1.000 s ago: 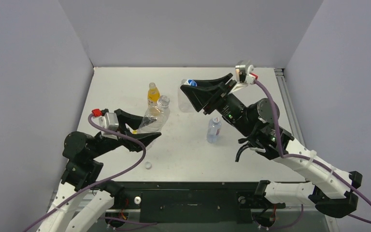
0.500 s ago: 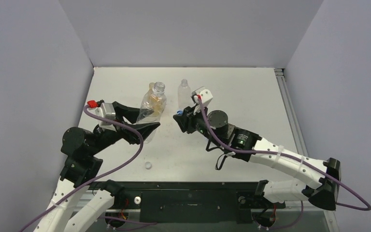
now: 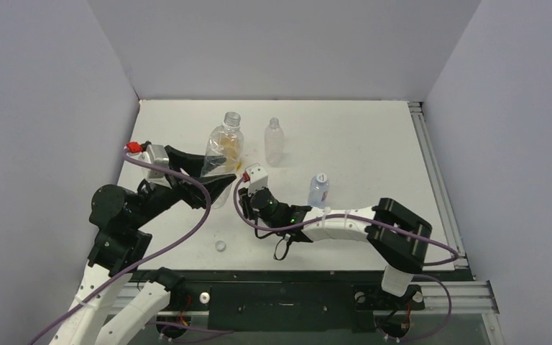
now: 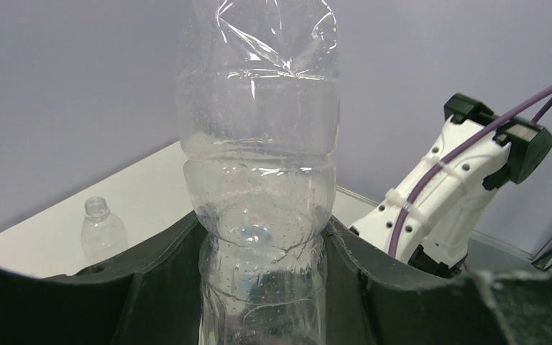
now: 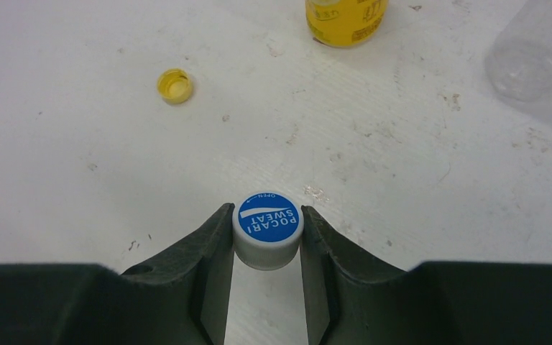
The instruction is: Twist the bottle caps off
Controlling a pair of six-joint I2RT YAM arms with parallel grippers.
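The left gripper (image 4: 262, 280) is clamped round the big clear bottle (image 4: 259, 165), whose neck is open. Just right of that bottle, low over the bench (image 5: 417, 165), the right gripper (image 5: 267, 248) pinches a blue-topped cap (image 5: 267, 224). Further right of it stand a slim uncapped bottle (image 3: 274, 141) and a short capped bottle (image 3: 319, 190).

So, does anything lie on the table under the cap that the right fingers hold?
Nothing visible does. The blue-topped cap sits between the right fingers, and the table right around it shows nothing else. The yellow cap lies well apart, farther off to the side.
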